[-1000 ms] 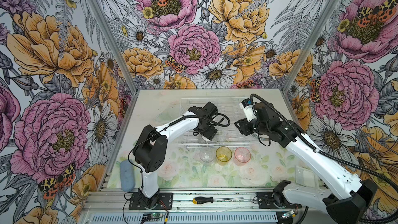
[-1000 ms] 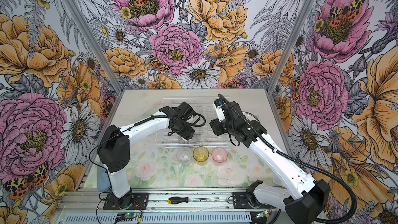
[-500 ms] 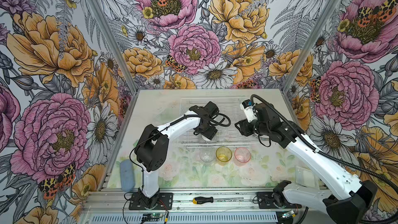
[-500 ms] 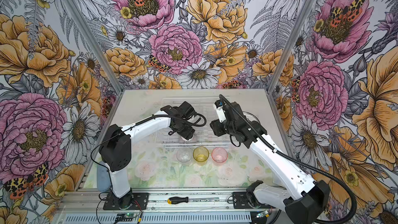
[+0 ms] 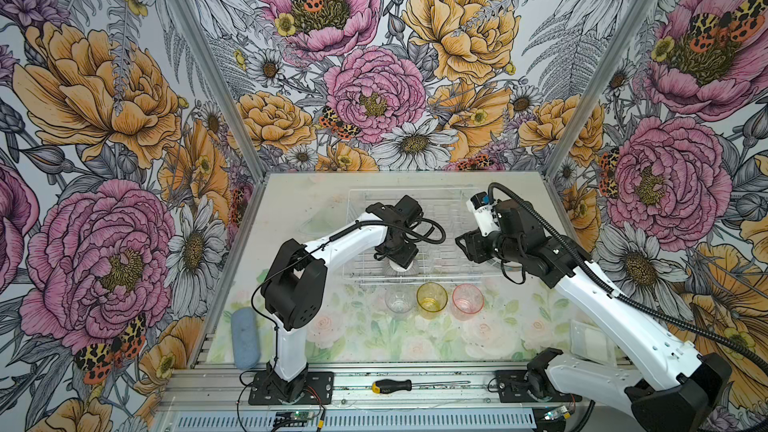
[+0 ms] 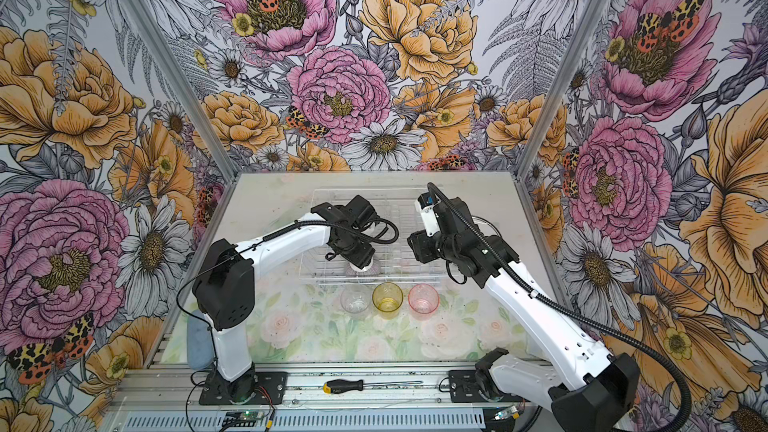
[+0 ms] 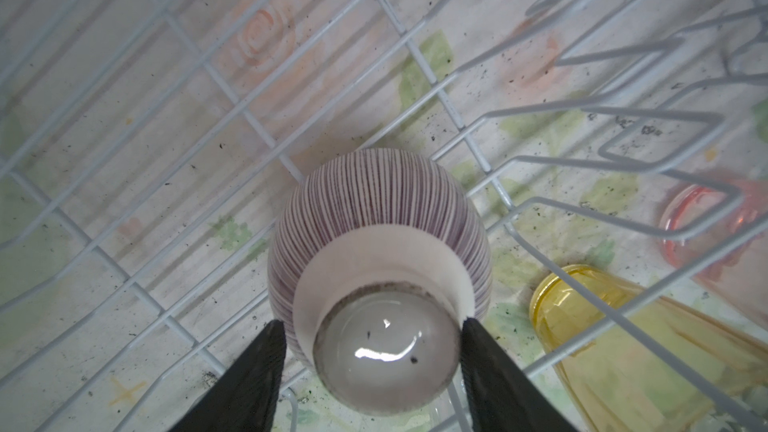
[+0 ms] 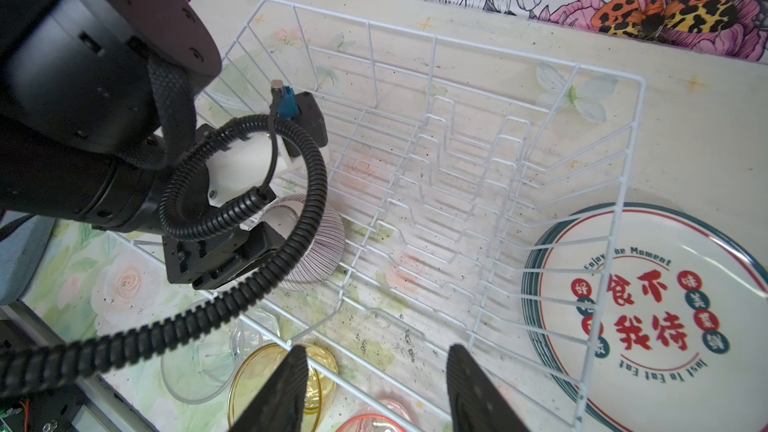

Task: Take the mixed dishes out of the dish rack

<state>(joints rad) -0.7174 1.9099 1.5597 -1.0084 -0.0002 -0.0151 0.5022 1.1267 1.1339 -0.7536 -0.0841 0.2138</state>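
**Lettering on a plate and a tool handle**
The plate [image 8: 656, 351] in the right wrist view carries "Enjoy the Moment" along one arc of its inner ring and "Just To Eat Eat" along the opposite arc. Large red characters, 食不我待, fill its centre, ringed by small round badges with single characters, partly hidden. The screwdriver [image 5: 390, 386], at the lower middle of both top views, seems to read "neo" on its handle.

this is looking like a robotics lab test cell. a white left arm [image 5: 353, 238] and a white right arm [image 5: 615, 317] are standing bolted on black plates to an aluminium rail [image 5: 415, 401] along the tabletop's [image 5: 299, 193] front edge. printed floral panels [image 5: 374, 93] are boxing the space in between bare metal posts [image 5: 200, 47]. a screwdriver [image 5: 399, 385] is lying on the rail, and a bare circuit board [image 5: 297, 416] is trailing loose wires below it.
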